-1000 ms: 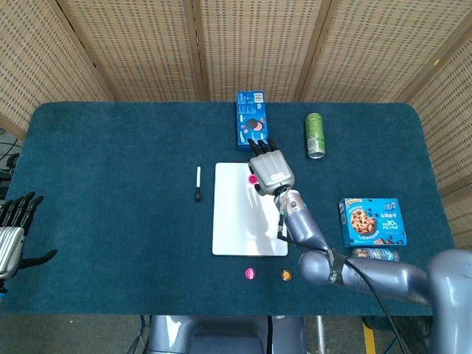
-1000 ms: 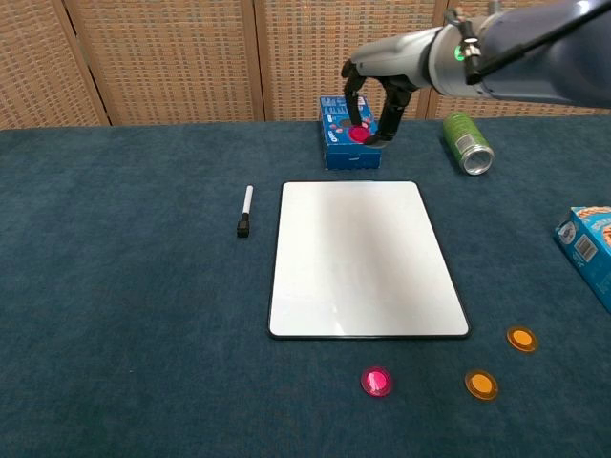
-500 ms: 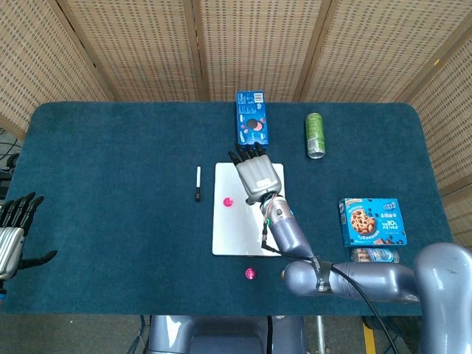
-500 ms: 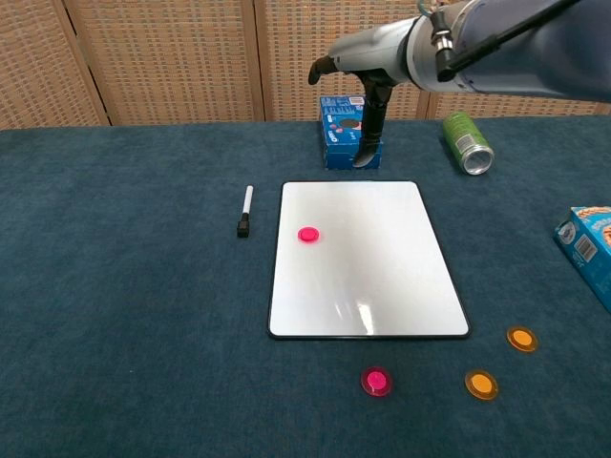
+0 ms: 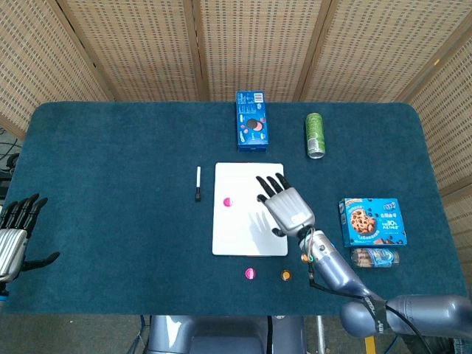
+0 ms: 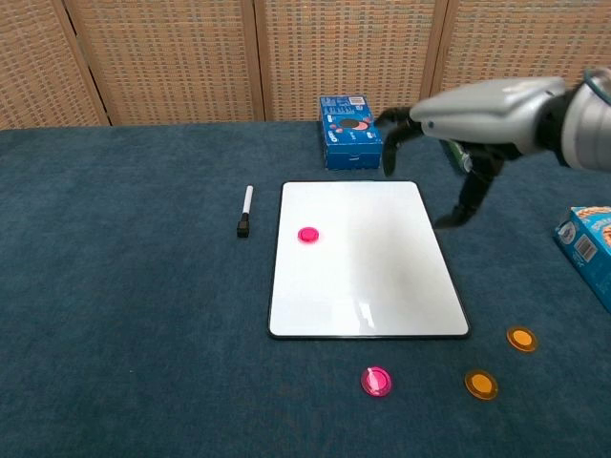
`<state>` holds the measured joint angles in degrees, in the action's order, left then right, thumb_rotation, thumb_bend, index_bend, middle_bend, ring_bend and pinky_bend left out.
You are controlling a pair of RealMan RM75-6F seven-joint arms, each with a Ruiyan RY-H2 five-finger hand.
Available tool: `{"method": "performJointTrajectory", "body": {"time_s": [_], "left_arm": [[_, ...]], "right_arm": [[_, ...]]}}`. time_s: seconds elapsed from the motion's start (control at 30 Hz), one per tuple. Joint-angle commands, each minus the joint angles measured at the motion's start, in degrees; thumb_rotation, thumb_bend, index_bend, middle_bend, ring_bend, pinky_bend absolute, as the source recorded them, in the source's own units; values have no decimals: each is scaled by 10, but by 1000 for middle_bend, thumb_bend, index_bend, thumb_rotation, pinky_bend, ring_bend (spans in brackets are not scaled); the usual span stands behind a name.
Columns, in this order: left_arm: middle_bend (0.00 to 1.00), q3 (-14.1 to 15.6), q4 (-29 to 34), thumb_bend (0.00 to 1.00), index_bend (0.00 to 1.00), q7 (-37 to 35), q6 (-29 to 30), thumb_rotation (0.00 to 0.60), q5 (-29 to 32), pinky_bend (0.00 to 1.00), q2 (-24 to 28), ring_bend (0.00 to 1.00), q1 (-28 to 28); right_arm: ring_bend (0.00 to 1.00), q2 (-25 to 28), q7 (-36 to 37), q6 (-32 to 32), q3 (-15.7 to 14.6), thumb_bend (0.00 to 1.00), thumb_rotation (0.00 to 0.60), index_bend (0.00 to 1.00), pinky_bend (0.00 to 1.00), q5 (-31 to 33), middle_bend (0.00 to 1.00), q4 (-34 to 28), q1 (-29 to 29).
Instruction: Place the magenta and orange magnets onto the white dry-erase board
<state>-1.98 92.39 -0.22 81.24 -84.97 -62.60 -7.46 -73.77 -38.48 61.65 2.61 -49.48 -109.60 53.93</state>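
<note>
The white dry-erase board (image 5: 236,228) (image 6: 382,277) lies flat mid-table. One magenta magnet (image 5: 227,201) (image 6: 308,235) sits on its upper left part. A second magenta magnet (image 5: 250,273) (image 6: 377,381) lies on the cloth in front of the board. Beside it are two orange magnets (image 6: 481,385) (image 6: 521,338); the head view shows one partly hidden by my right wrist. My right hand (image 5: 286,206) (image 6: 441,134) hovers over the board's right side, fingers spread, holding nothing. At the table's left edge my left hand (image 5: 15,236) is empty, its fingers apart.
A black-capped marker (image 5: 198,184) (image 6: 245,211) lies left of the board. A blue cookie box (image 5: 251,130) (image 6: 350,132) stands behind the board, with a green can (image 5: 315,135) to its right. Another cookie box (image 5: 371,222) (image 6: 587,239) sits at the right.
My right hand let go of a magenta magnet, which now rests on the board's upper left. The hand then drew back to the right. The left hand stayed put.
</note>
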Motion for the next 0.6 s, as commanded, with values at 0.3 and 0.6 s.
{"method": "performJointTrajectory", "body": {"time_s": [0.3, 0.6], "left_arm": [[0, 2, 7, 0, 0, 7, 6, 600, -2, 7, 1, 0, 3], [0, 3, 7, 0, 0, 11, 6, 600, -4, 7, 0, 0, 3]], "right_arm": [[0, -43, 65, 67, -98, 260, 600, 328, 0, -185, 0, 54, -138], [0, -80, 99, 79, -88, 260, 600, 328, 0, -172, 0, 94, -191]]}}
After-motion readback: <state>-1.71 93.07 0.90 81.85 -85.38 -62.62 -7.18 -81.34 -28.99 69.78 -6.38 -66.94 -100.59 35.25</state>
